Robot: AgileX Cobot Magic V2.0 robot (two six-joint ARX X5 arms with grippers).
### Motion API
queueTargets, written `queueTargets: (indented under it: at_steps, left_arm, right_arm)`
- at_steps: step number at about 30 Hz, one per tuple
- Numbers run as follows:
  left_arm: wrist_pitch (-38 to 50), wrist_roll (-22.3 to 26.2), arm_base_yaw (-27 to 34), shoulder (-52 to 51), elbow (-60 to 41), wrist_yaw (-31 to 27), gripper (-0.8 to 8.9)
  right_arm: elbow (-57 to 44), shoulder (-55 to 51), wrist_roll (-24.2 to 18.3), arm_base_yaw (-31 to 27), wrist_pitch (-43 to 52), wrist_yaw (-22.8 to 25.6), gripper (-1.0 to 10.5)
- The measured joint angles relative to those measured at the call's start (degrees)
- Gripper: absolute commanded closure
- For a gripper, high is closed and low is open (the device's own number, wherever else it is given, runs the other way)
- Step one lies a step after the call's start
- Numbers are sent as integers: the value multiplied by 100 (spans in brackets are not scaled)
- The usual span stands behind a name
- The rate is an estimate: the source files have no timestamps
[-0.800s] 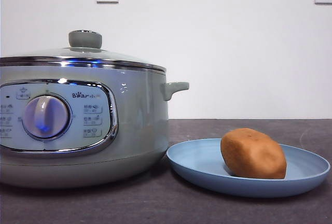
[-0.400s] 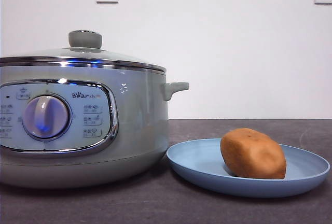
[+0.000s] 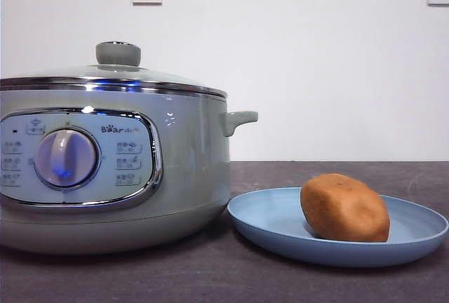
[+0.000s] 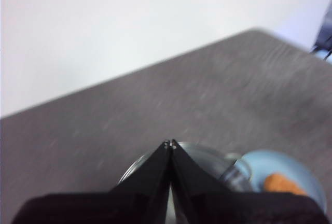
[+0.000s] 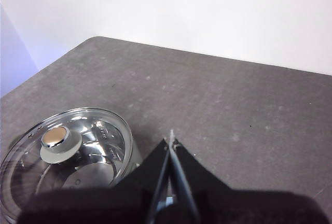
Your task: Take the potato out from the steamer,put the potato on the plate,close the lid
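Resting: one potato (image 3: 344, 207), one plate (image 3: 270, 223).

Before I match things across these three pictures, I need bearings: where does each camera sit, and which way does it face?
Front view: low at table height, looking level at the steamer, lid on, potato on the plate; no arm shows.
Left wrist view: high, looking down, blurred; left gripper shut.
Right wrist view: high, looking down; right gripper shut.
Shared: the lid shows in front and right wrist views; the potato in front and left wrist views.
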Motion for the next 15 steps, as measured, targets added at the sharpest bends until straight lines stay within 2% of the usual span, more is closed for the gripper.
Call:
queueTargets:
  at_steps: [4, 7, 15]
  left_arm:
    - [1473, -11, 315, -726, -1408, 496, 817]
    - [2376, -85, 496, -1296, -2518, 514, 817]
    - [4118, -527, 949, -2570, -5099, 505, 817]
  right_arm:
    - [0, 0, 0, 0, 0, 0, 948]
    - [0, 0, 0, 0, 0, 0, 948]
    - [0, 0, 0, 0, 0, 0, 948]
